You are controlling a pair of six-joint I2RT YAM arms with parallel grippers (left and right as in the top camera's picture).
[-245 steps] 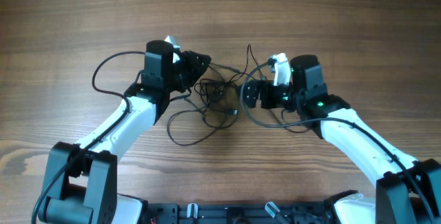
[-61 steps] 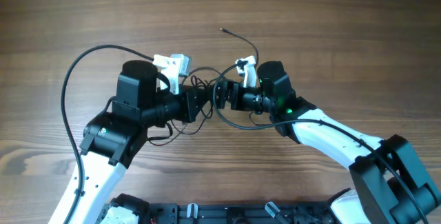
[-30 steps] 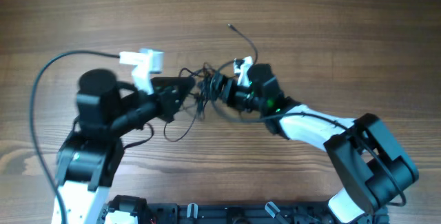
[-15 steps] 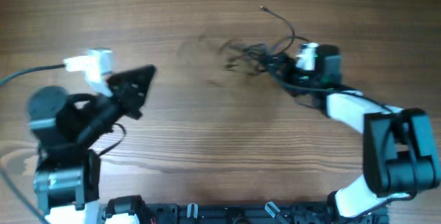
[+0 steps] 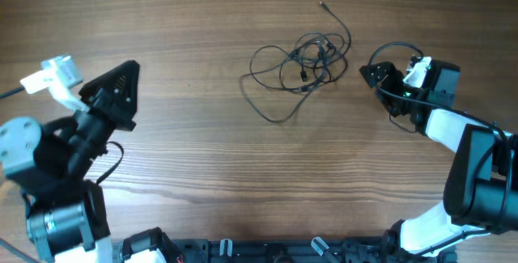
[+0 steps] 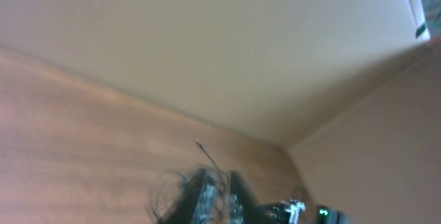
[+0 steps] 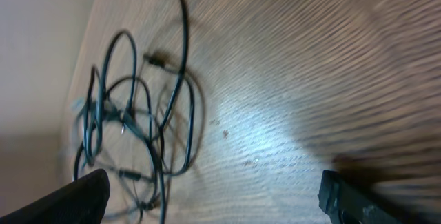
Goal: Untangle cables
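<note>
cables (image 5: 301, 59), thin black tangled loops, woodgrain table (image 5: 202, 174)

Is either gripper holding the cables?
No, the cables lie loose on the table, apart from the left gripper and the right gripper.

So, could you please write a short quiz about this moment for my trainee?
1. Which is nearer to the cables: the left gripper or the right gripper?
2. True or false: the right gripper holds the cables.
3. The cables lie: A) in one loose tangle on the table; B) draped over the left arm; C) as separate straight strands.
Key: 1 right gripper; 2 false; 3 A.
</note>
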